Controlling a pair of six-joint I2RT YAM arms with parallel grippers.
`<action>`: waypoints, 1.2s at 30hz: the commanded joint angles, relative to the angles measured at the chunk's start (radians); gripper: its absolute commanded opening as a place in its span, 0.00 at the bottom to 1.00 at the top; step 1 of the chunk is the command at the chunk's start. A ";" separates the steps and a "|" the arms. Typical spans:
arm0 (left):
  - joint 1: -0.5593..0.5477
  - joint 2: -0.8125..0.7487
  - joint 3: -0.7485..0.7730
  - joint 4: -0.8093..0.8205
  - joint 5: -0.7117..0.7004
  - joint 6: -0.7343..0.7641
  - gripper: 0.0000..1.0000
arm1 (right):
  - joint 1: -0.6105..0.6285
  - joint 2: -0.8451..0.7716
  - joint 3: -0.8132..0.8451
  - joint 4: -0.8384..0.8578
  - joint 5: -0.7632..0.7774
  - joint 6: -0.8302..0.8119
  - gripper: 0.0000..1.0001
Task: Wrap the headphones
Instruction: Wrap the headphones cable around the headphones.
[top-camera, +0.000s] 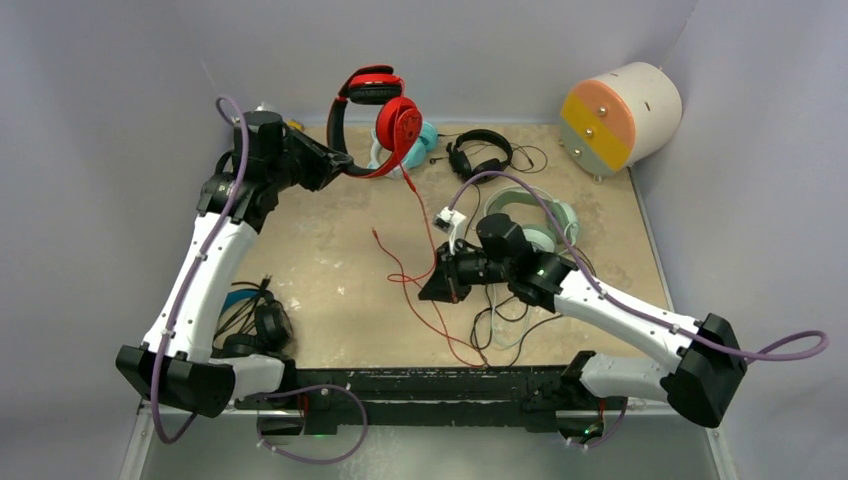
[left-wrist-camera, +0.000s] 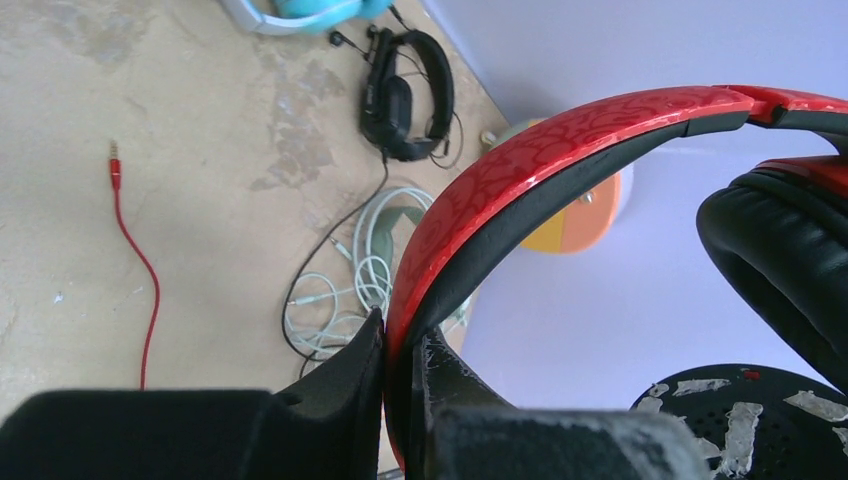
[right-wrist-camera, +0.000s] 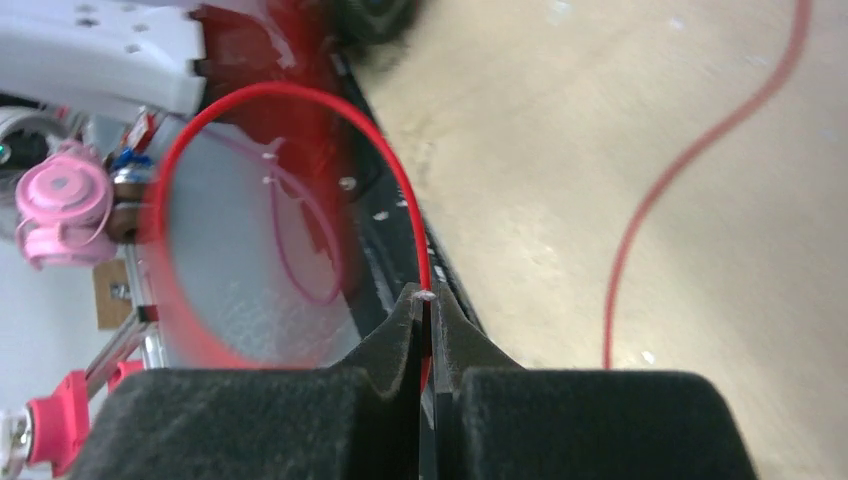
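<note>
Clamping tight: left gripper (left-wrist-camera: 386, 335) on red headphones (left-wrist-camera: 520, 170), right gripper (right-wrist-camera: 427, 302) on red cable (right-wrist-camera: 650, 200)

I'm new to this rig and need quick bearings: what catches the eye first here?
The red headphones hang above the table near the far edge, left of centre, the left gripper shut on their headband. Their red cable trails down to the right gripper, shut on it near the middle. A cream, orange-faced drum lies in the far right corner.

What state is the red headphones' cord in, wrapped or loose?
Loose: the red cord trails across the table from the raised red headphones; the right gripper pinches one stretch.
</note>
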 joint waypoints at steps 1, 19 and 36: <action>0.006 -0.053 0.056 0.059 0.154 0.073 0.00 | -0.127 -0.026 -0.057 0.003 -0.048 0.016 0.00; 0.021 -0.076 0.002 0.196 0.437 0.078 0.00 | -0.215 0.090 -0.067 0.021 -0.097 0.018 0.00; 0.074 -0.089 0.153 -0.009 0.487 0.387 0.00 | -0.521 0.106 -0.186 -0.001 -0.057 0.069 0.00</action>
